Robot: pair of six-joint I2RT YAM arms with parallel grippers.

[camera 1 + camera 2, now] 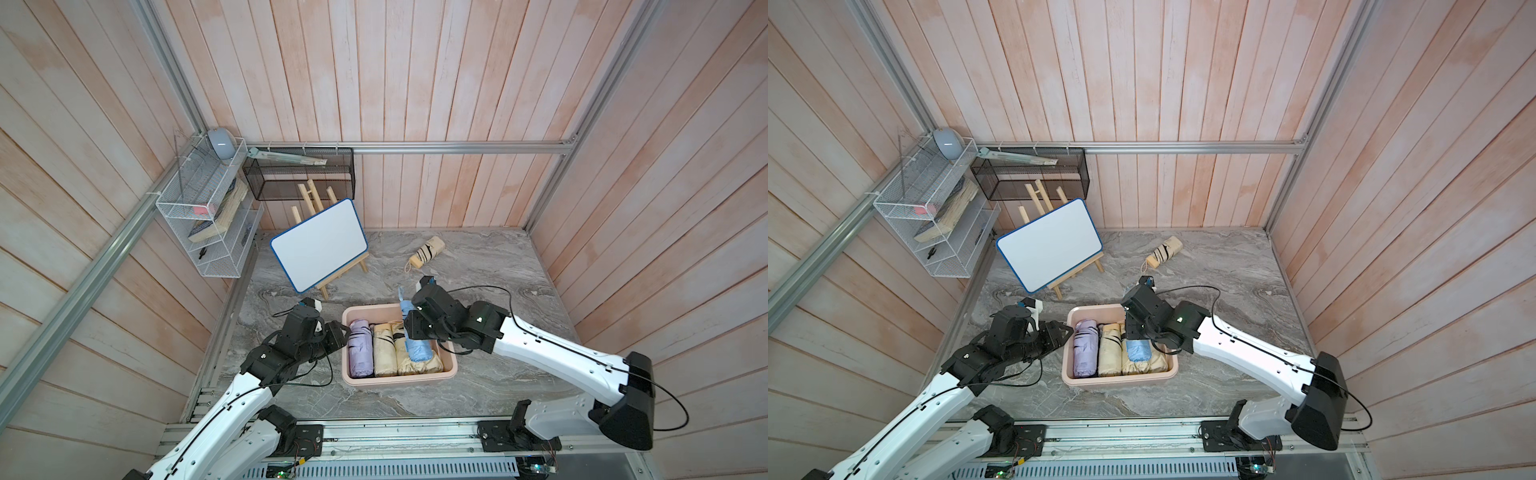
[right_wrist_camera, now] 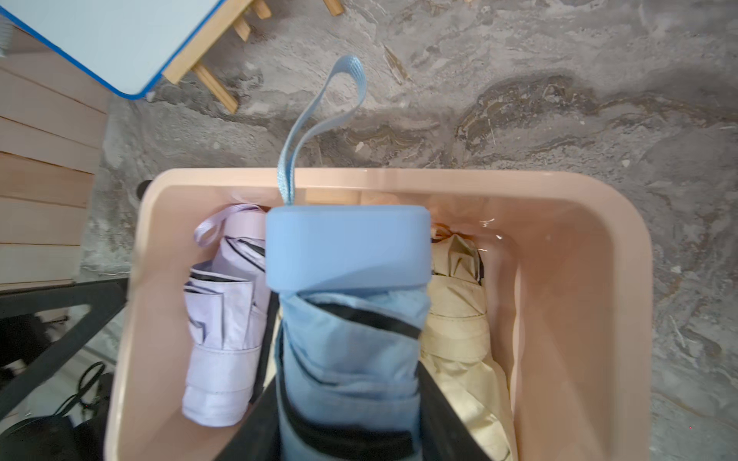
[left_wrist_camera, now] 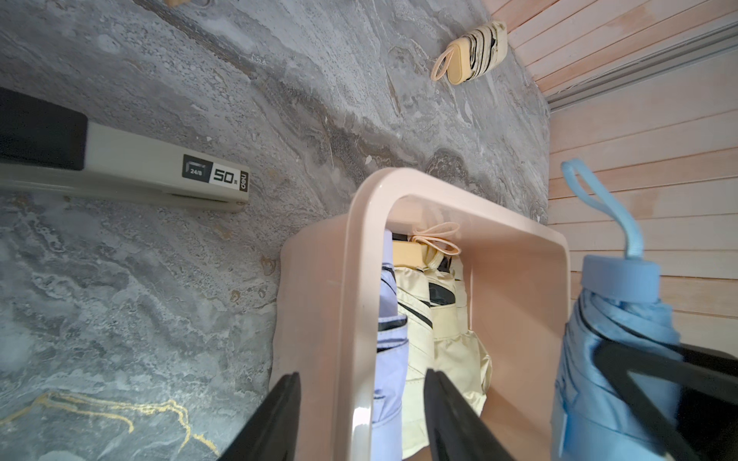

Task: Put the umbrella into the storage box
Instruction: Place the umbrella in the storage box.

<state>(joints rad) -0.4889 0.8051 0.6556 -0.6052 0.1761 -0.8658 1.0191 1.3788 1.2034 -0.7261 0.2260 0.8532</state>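
I judge the job well along but not finished. My right hand (image 2: pixel 351 399) is clamped on the blue umbrella (image 1: pixel 417 347), which hangs tilted with its low end down in the box (image 1: pixel 399 380) and its capped end up over the far rim, so it is not yet released. My left hand (image 3: pixel 361 375) stands with its jaws apart astride the box's left wall, gripping nothing that I can see.

Count: one box and five umbrellas. One lilac (image 1: pixel 359 347) and two cream (image 1: pixel 384 349) lie flat inside, though the blue may hide more. One blue is in my grip. One striped cream (image 1: pixel 427 252) lies on the table (image 1: pixel 478 374), well apart from the box.
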